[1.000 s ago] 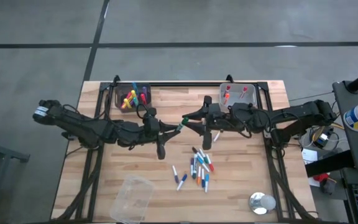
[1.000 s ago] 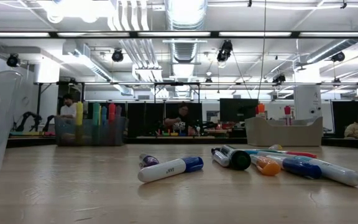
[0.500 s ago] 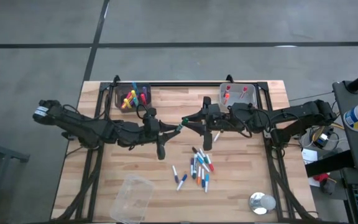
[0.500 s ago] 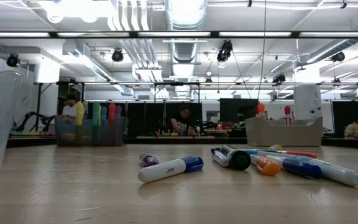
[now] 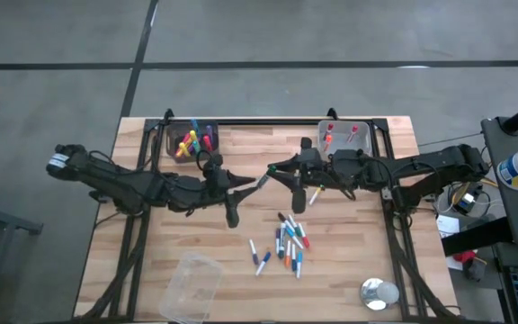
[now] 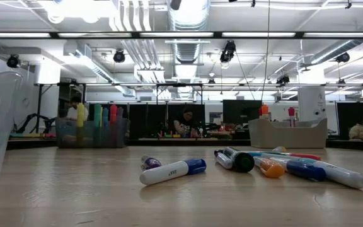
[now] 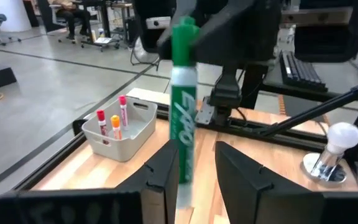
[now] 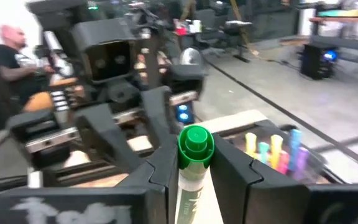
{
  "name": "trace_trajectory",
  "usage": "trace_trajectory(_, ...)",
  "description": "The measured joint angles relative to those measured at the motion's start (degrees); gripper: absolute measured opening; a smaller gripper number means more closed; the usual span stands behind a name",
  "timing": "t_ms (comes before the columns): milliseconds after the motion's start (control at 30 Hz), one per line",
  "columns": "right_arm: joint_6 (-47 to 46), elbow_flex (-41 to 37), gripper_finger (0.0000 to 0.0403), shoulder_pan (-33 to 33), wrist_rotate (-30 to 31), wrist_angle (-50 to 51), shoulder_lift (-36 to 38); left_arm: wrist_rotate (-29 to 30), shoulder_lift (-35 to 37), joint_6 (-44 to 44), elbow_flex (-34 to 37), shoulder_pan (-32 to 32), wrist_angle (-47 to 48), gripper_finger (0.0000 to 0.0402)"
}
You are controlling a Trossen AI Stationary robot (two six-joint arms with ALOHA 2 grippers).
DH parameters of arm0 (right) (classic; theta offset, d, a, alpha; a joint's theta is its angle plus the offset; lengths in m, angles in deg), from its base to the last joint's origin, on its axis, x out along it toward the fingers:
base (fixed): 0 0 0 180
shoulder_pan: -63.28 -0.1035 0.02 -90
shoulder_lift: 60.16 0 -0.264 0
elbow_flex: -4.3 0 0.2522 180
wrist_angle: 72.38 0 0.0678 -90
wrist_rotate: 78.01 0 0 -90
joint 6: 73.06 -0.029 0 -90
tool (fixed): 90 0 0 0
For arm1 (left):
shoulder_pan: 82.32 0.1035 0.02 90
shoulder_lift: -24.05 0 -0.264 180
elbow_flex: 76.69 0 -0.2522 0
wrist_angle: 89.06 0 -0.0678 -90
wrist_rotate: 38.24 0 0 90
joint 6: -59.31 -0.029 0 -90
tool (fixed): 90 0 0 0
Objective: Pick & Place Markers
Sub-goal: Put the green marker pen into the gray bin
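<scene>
Handover step: the left pincer (image 7: pixel 191 168) stands slack around the green marker (image 7: pixel 182 124) while the right pincer (image 8: pixel 194 168) clamps its far end and must next draw it clear.

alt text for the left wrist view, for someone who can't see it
A green-capped white marker stands upright between the left gripper's two dark fingers, its cap end at the right gripper. Behind sit a pale grey bin holding three markers and the wooden table.
</scene>
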Motion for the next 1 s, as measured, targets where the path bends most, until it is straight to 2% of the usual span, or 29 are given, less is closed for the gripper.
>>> trace_trajectory(267, -0.4, 0.0, 0.0072, 0.1, 8.6, 6.6, 0.5, 0.0, 1.0, 0.3, 0.0, 0.0, 7.4, 0.0105)
trace_trajectory(467, -3.4, 0.0, 0.0071, 0.2, 18.4, 13.8, 1.0, 0.0, 0.9, 0.4, 2.5, -0.1, 8.9, 0.0106)
trace_trajectory(667, -10.7, 0.0, 0.0071, 0.2, 29.4, 23.5, 1.6, -0.5, 0.9, 1.6, 6.1, -0.2, 8.7, 0.0106)
trace_trajectory(1000, -27.1, -2.3, 0.0070, 0.2, 41.4, 37.7, 2.6, -3.1, 1.0, 3.4, 13.3, -0.8, 3.3, 0.0106)
